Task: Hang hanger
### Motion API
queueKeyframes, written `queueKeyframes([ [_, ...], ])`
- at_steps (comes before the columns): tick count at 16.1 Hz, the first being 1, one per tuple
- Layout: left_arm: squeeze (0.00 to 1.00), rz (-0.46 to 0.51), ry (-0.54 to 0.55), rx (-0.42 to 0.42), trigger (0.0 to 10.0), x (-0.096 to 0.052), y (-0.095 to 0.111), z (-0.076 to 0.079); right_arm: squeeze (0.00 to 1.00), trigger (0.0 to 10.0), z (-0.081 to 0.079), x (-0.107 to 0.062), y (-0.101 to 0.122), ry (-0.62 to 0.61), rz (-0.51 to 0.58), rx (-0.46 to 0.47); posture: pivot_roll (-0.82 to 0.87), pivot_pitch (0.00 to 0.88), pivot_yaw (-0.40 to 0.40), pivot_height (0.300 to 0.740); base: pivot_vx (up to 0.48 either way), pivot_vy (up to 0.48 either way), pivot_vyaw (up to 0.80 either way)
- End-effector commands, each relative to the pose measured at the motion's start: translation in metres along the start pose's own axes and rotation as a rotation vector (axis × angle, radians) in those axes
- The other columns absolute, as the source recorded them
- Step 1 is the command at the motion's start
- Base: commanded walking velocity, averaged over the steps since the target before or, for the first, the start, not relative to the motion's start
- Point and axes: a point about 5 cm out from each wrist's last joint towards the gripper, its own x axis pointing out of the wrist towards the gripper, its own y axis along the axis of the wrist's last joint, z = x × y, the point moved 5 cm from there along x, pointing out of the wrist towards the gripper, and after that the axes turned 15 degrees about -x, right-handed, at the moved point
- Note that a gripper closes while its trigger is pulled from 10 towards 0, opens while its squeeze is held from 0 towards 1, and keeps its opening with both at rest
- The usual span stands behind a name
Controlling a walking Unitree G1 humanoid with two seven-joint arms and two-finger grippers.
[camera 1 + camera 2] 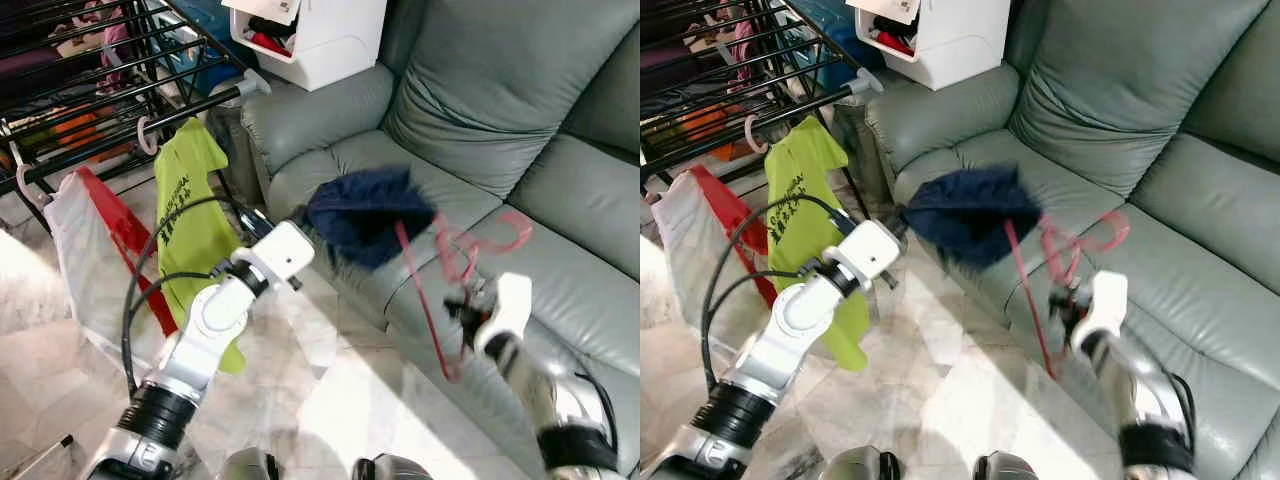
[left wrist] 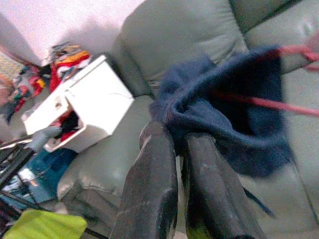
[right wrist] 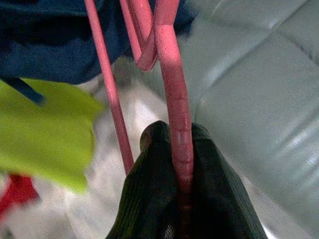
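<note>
I see a grey-green sofa over pale marble floor beside a black drying rack, where my right gripper clamps the pink hanger, its hook toward the sofa back, while my left gripper pinches the navy garment draped on it.

The pink plastic hanger — a dark blue garment draped on one end — hangs tilted above the sofa's front edge.

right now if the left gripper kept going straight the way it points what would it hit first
Most likely the dark blue garment its fingers are shut on, then the grey sofa cushion behind it, though depth is hard to judge.
</note>
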Motion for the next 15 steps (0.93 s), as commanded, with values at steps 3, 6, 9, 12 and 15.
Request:
queueKeyframes([
  [3, 0.0, 0.014, -0.17, -0.076, 10.0, -0.006, 0.008, 0.034, 0.0, 10.0, 0.011, 0.003, 0.063, -0.086, 0.216, 0.198, -0.08, 0.036, 0.028, 0.74, 0.0, 0.0, 0.0],
  [6, 0.0, 0.018, -0.233, -0.071, 10.0, -0.005, 0.01, 0.058, 0.0, 10.0, -0.033, 0.008, 0.088, 0.074, 0.278, 0.056, -0.08, 0.032, 0.028, 0.74, 0.0, 0.0, 0.0],
  [9, 0.0, 0.06, -0.262, -0.099, 10.0, -0.001, 0.022, 0.071, 0.0, 10.0, -0.039, 0.009, 0.119, -0.027, 0.425, 0.019, -0.07, 0.028, 0.026, 0.74, 0.0, 0.0, 0.0],
  [12, 0.0, -0.005, -0.331, -0.122, 10.0, -0.008, 0.006, 0.083, 0.0, 10.0, -0.045, 0.007, 0.152, -0.042, 0.524, -0.029, -0.07, 0.028, 0.028, 0.74, 0.0, 0.0, 0.0],
  [15, 0.0, -0.061, -0.34, -0.064, 10.0, -0.009, -0.007, 0.082, 0.0, 10.0, -0.063, 0.023, 0.152, -0.027, 0.45, 0.023, -0.08, 0.024, 0.028, 0.74, 0.0, 0.0, 0.0],
])
